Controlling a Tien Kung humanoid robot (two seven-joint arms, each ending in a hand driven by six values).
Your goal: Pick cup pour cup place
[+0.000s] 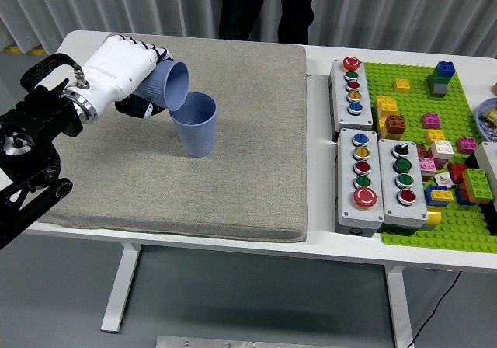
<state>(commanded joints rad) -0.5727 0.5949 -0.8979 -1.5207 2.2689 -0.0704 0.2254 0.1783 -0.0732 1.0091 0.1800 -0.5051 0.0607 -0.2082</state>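
Note:
My left hand [128,76], white with dark fingers, is shut on a blue cup [170,85]. The cup is tipped on its side, its mouth facing right and down over a second blue cup [194,124]. That second cup stands upright on the grey mat [186,185], just right of my hand. The tipped cup's rim is at the standing cup's rim. I see nothing inside either cup. My right hand is out of view.
A person in dark clothes [268,6] stands at the table's far side. Three grey button boxes [352,85] [363,179] [404,182] lie right of the mat. A green baseplate [435,231] with several coloured bricks fills the right end.

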